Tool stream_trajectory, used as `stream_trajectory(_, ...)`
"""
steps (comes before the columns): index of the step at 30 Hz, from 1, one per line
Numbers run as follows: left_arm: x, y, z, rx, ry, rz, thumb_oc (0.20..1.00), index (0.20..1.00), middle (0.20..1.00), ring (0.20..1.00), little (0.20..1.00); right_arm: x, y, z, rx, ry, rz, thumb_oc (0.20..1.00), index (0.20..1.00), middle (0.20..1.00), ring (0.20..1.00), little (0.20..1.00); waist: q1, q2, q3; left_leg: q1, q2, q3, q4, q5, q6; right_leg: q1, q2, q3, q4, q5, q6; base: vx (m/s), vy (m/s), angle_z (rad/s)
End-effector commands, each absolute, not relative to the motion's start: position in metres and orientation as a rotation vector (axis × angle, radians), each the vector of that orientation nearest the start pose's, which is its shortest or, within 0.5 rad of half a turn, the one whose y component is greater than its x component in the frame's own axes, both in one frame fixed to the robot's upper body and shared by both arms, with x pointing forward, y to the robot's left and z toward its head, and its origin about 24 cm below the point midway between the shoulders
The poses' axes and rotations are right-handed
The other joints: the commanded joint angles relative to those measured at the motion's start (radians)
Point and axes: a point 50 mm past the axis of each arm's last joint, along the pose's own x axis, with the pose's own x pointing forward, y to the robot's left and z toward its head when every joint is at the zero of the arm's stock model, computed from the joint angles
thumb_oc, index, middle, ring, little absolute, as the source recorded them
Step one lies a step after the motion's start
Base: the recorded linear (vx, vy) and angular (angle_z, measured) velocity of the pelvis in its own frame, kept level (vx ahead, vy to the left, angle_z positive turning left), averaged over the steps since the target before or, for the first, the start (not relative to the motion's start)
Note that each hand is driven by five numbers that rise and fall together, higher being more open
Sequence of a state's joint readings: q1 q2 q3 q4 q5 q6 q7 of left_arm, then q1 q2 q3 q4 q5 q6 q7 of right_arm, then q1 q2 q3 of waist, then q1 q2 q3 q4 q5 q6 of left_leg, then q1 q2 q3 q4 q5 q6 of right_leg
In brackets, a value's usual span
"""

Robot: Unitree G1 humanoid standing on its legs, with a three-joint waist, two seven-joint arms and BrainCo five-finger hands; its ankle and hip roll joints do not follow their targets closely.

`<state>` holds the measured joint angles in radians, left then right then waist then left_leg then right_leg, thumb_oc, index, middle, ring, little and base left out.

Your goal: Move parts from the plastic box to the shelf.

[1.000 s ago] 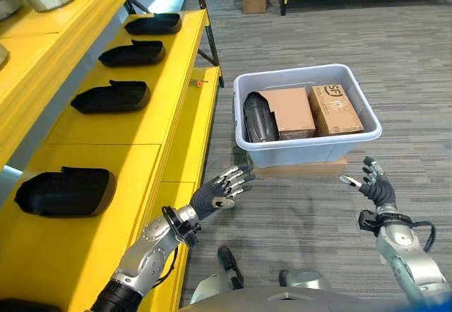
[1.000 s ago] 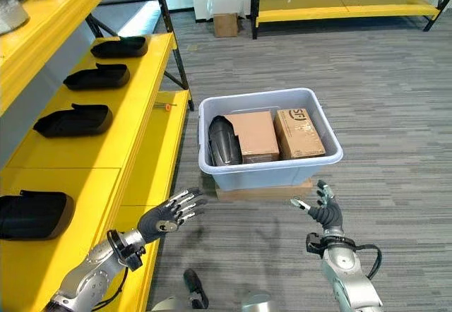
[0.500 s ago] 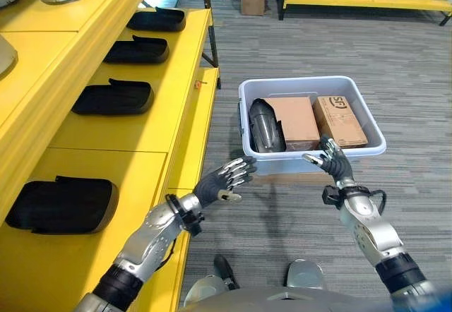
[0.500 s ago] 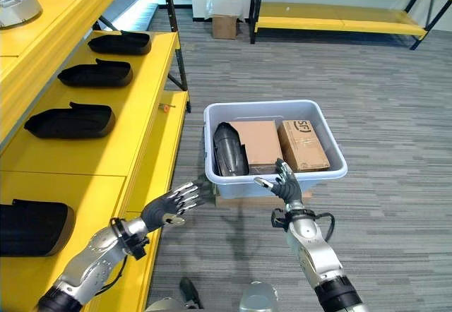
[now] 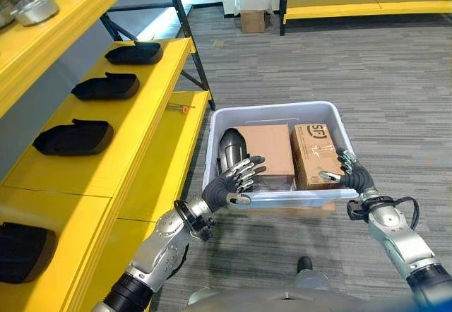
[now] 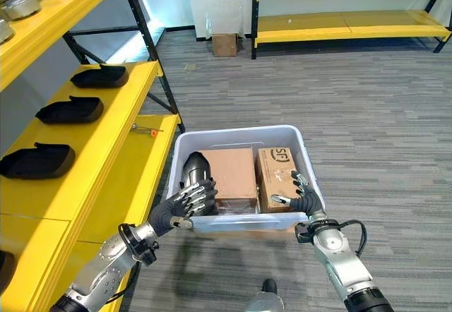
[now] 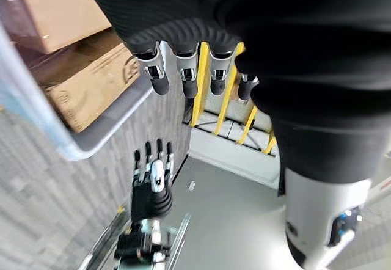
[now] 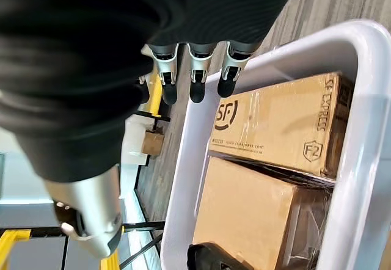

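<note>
A pale plastic box [image 5: 219,125] sits on a cardboard box, holding a dark part [image 5: 230,150] at its left end and two cardboard cartons [image 5: 268,150]. The same dark part [image 8: 211,259] shows in the right wrist view beside the cartons [image 8: 281,120]. My left hand [image 5: 229,187] is open at the box's near rim, fingers over the dark part without holding it. My right hand [image 5: 351,176] is open at the box's near right corner, next to the smaller carton [image 5: 314,153]. Several dark parts [image 5: 74,137] lie in a row on the yellow shelf [image 5: 134,135] to the left.
Metal parts [image 5: 32,7] stand on the upper yellow shelf. A small orange-handled tool [image 5: 181,107] lies on the shelf's end. A cardboard box [image 5: 252,20] and another yellow rack [image 5: 339,1] stand at the far side of the grey floor.
The view has shifted toward the box. My left hand has reached forward to the box's near rim over the dark part. My right hand has moved to the near right corner.
</note>
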<state>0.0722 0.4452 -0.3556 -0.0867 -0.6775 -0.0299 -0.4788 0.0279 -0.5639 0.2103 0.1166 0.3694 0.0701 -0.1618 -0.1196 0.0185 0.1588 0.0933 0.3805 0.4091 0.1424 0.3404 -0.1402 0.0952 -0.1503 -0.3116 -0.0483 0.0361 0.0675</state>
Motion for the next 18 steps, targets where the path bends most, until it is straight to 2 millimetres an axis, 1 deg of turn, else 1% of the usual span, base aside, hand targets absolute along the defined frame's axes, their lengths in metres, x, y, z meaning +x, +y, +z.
stream_trajectory(1, 0.222, 0.146, 0.063, -0.253, -0.015, -0.777, 1.0, 1.0, 1.0, 1.0, 1.0, 0.252, -0.232, 0.042, -0.218, 0.11, -0.074, 1.0, 1.0, 1.0, 1.0, 1.0, -0.003, -0.042, -0.002, -0.004, -0.107, 0.051, 0.092, -0.323, 0.031, -0.011, 0.008, -0.02, 0.094, -0.079, 0.003, 0.09, -0.289, 0.06)
stream_trajectory(3, 0.223, 0.148, 0.062, -0.263, -0.011, -0.773, 1.0, 1.0, 1.0, 1.0, 1.0, 0.25, -0.237, 0.041, -0.217, 0.112, -0.084, 1.0, 1.0, 1.0, 1.0, 1.0, -0.017, -0.044, -0.001, -0.019, -0.075, 0.088, 0.137, -0.29, 0.018, -0.001, 0.03, -0.031, 0.087, -0.093, -0.015, 0.08, -0.27, -0.03)
stream_trajectory(4, 0.224, 0.148, 0.062, -0.265, -0.009, -0.772, 1.0, 1.0, 1.0, 1.0, 1.0, 0.249, -0.238, 0.041, -0.219, 0.111, -0.085, 1.0, 1.0, 1.0, 1.0, 1.0, -0.022, -0.045, -0.002, -0.02, -0.067, 0.103, 0.144, -0.287, 0.017, 0.0, 0.035, -0.036, 0.086, -0.097, -0.019, 0.11, -0.342, 0.21)
stream_trajectory(5, 0.227, 0.147, 0.063, -0.271, -0.003, -0.783, 1.0, 1.0, 1.0, 1.0, 1.0, 0.247, -0.241, 0.041, -0.229, 0.108, -0.1, 1.0, 1.0, 1.0, 1.0, 1.0, -0.05, -0.045, -0.007, -0.013, -0.038, 0.193, 0.179, -0.274, 0.012, 0.006, 0.046, -0.066, 0.078, -0.11, -0.033, 0.08, -0.251, 0.32)
stream_trajectory(6, 0.227, 0.147, 0.063, -0.271, -0.003, -0.783, 1.0, 1.0, 1.0, 1.0, 1.0, 0.247, -0.241, 0.041, -0.229, 0.108, -0.1, 1.0, 1.0, 1.0, 1.0, 1.0, -0.05, -0.044, -0.007, -0.014, -0.037, 0.192, 0.18, -0.275, 0.012, 0.006, 0.047, -0.066, 0.078, -0.11, -0.034, 0.09, -0.261, 0.62)
stream_trajectory(7, 0.228, 0.145, 0.063, -0.259, -0.001, -0.791, 1.0, 1.0, 1.0, 1.0, 1.0, 0.246, -0.241, 0.04, -0.218, 0.118, -0.104, 1.0, 1.0, 1.0, 1.0, 1.0, -0.061, -0.041, -0.009, -0.009, -0.048, 0.217, 0.182, -0.291, 0.022, 0.0, 0.053, -0.072, 0.083, -0.117, -0.039, 0.05, -0.089, 0.44)
stream_trajectory(9, 0.228, 0.144, 0.064, -0.245, -0.009, -0.786, 1.0, 1.0, 1.0, 1.0, 1.0, 0.243, -0.24, 0.034, -0.21, 0.133, -0.092, 1.0, 1.0, 1.0, 1.0, 1.0, -0.053, -0.031, 0.001, -0.037, -0.1, 0.162, 0.155, -0.298, 0.038, -0.009, 0.065, -0.038, 0.105, -0.121, -0.039, 0.1, 0.0, 0.22)
stream_trajectory(10, 0.228, 0.145, 0.066, -0.25, -0.036, -0.758, 1.0, 1.0, 1.0, 1.0, 1.0, 0.241, -0.233, 0.029, -0.222, 0.142, -0.04, 1.0, 1.0, 1.0, 1.0, 1.0, -0.048, -0.023, 0.013, -0.044, -0.133, 0.124, 0.076, -0.287, 0.045, -0.003, 0.066, -0.011, 0.111, -0.125, -0.035, 0.13, 0.117, -0.01)
stream_trajectory(12, 0.228, 0.146, 0.068, -0.249, -0.056, -0.751, 1.0, 1.0, 1.0, 1.0, 1.0, 0.238, -0.23, 0.03, -0.249, 0.132, -0.014, 1.0, 1.0, 1.0, 1.0, 1.0, -0.051, -0.02, 0.014, -0.043, -0.128, 0.127, 0.029, -0.252, 0.035, 0.003, 0.063, -0.013, 0.105, -0.124, -0.034, 0.18, 0.198, -0.19)
stream_trajectory(13, 0.227, 0.146, 0.072, -0.268, -0.083, -0.778, 1.0, 1.0, 1.0, 1.0, 1.0, 0.232, -0.229, 0.035, -0.267, 0.115, 0.053, 1.0, 1.0, 1.0, 1.0, 1.0, -0.06, -0.003, 0.008, -0.045, -0.097, 0.159, -0.121, -0.134, -0.012, 0.022, 0.049, -0.038, 0.075, -0.113, -0.017, 0.21, 0.239, -0.15)
stream_trajectory(14, 0.227, 0.146, 0.072, -0.27, -0.085, -0.78, 1.0, 1.0, 1.0, 1.0, 1.0, 0.231, -0.229, 0.035, -0.267, 0.115, 0.055, 1.0, 1.0, 1.0, 1.0, 1.0, -0.059, -0.001, 0.009, -0.048, -0.093, 0.154, -0.128, -0.114, -0.02, 0.025, 0.049, -0.038, 0.074, -0.113, -0.017, 0.22, 0.245, -0.02)
stream_trajectory(15, 0.227, 0.146, 0.072, -0.276, -0.088, -0.787, 1.0, 1.0, 1.0, 1.0, 1.0, 0.23, -0.229, 0.035, -0.268, 0.114, 0.06, 1.0, 1.0, 1.0, 1.0, 1.0, -0.055, 0.003, 0.011, -0.058, -0.079, 0.142, -0.138, -0.08, -0.034, 0.03, 0.047, -0.04, 0.074, -0.114, -0.017, 0.07, 0.057, 0.31)
stream_trajectory(16, 0.227, 0.146, 0.072, -0.276, -0.088, -0.787, 1.0, 1.0, 1.0, 1.0, 1.0, 0.23, -0.229, 0.035, -0.268, 0.114, 0.06, 1.0, 1.0, 1.0, 1.0, 1.0, -0.055, 0.003, 0.011, -0.058, -0.079, 0.142, -0.138, -0.08, -0.034, 0.03, 0.047, -0.04, 0.074, -0.114, -0.017, 0.23, 0.263, 0.19)
stream_trajectory(17, 0.225, 0.147, 0.072, -0.28, -0.086, -0.789, 1.0, 1.0, 1.0, 1.0, 1.0, 0.232, -0.228, 0.037, -0.279, 0.112, 0.09, 1.0, 1.0, 1.0, 1.0, 1.0, -0.04, 0.008, 0.026, -0.067, -0.065, 0.087, -0.167, -0.087, -0.03, 0.031, 0.029, -0.027, 0.114, -0.135, -0.01, 0.28, 0.32, 0.19)
stream_trajectory(18, 0.224, 0.148, 0.071, -0.287, -0.077, -0.788, 1.0, 1.0, 1.0, 1.0, 1.0, 0.233, -0.226, 0.037, -0.271, 0.115, 0.108, 1.0, 1.0, 1.0, 1.0, 1.0, -0.035, 0.007, 0.031, -0.064, -0.074, 0.072, -0.156, -0.118, -0.019, 0.031, 0.021, -0.021, 0.139, -0.147, -0.008, 0.34, 0.38, -0.11)
